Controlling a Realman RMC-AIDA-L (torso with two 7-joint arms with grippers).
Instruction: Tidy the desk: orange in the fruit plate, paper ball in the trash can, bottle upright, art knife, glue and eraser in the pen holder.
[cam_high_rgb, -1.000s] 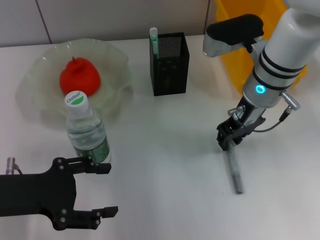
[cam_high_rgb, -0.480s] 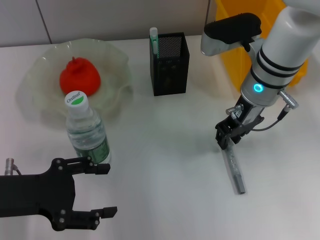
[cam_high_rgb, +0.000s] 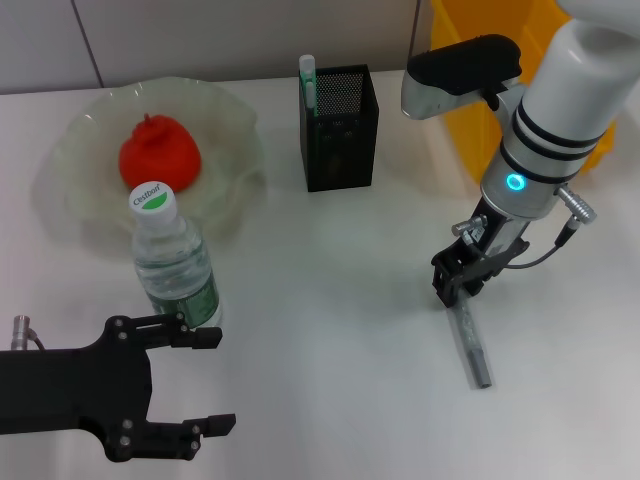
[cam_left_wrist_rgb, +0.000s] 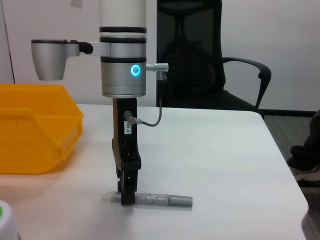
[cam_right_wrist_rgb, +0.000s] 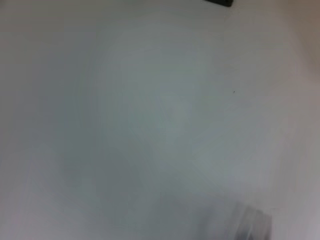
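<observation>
One trash can (cam_high_rgb: 500, 90) far right, one fruit plate (cam_high_rgb: 215, 190) far left holding one orange (cam_high_rgb: 160, 153). One pen holder (cam_high_rgb: 340, 128) between them, one bottle (cam_high_rgb: 178, 262) upright by the plate. One art knife (cam_high_rgb: 472, 345) flat on the desk (cam_high_rgb: 330, 300). Right gripper (cam_high_rgb: 458, 285) tip down on its end, fingers' spread not discernible. Left gripper (cam_high_rgb: 205, 380) spread wide, empty, beside the bottle.

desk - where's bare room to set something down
Free: the wide white stretch between the bottle and the right gripper, in front of the pen holder. Crowded: the left, where the bottle stands against the fruit plate with the left gripper beside it.
</observation>
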